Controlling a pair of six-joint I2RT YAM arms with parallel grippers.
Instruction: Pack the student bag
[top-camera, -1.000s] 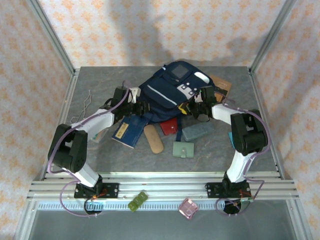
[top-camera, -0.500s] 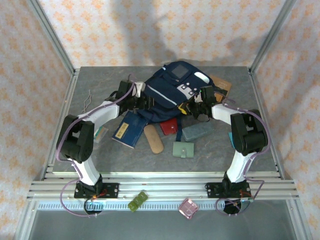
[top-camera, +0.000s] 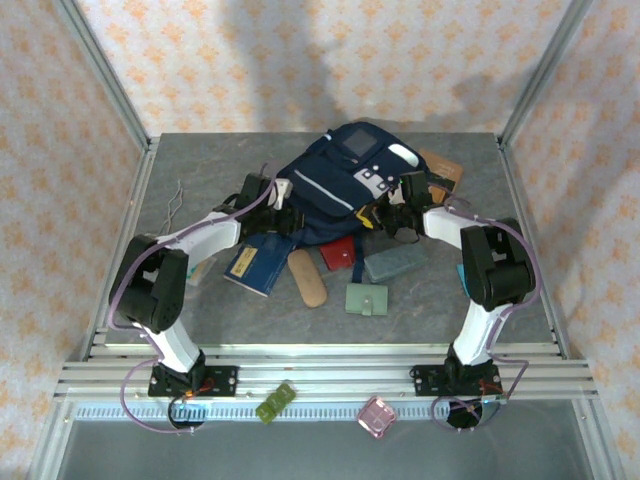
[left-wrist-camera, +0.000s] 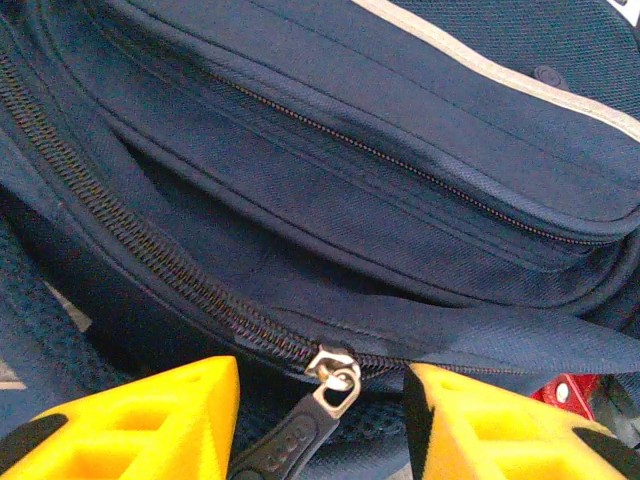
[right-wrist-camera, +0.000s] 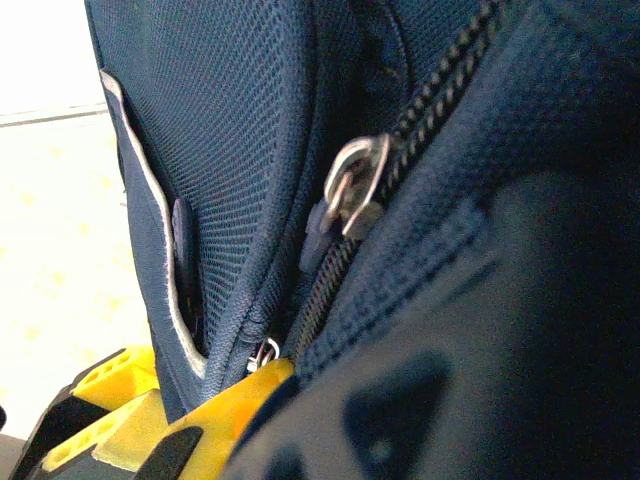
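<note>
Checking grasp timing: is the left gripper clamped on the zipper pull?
No, the zipper pull hangs free between the left gripper's spread yellow fingers.

My left arm stretches forward and inward from its base, elbow low, wrist angled toward the middle. My left gripper has its yellow fingers spread apart. My right arm bends high at the elbow and reaches inward; my right gripper is closed tight
</note>
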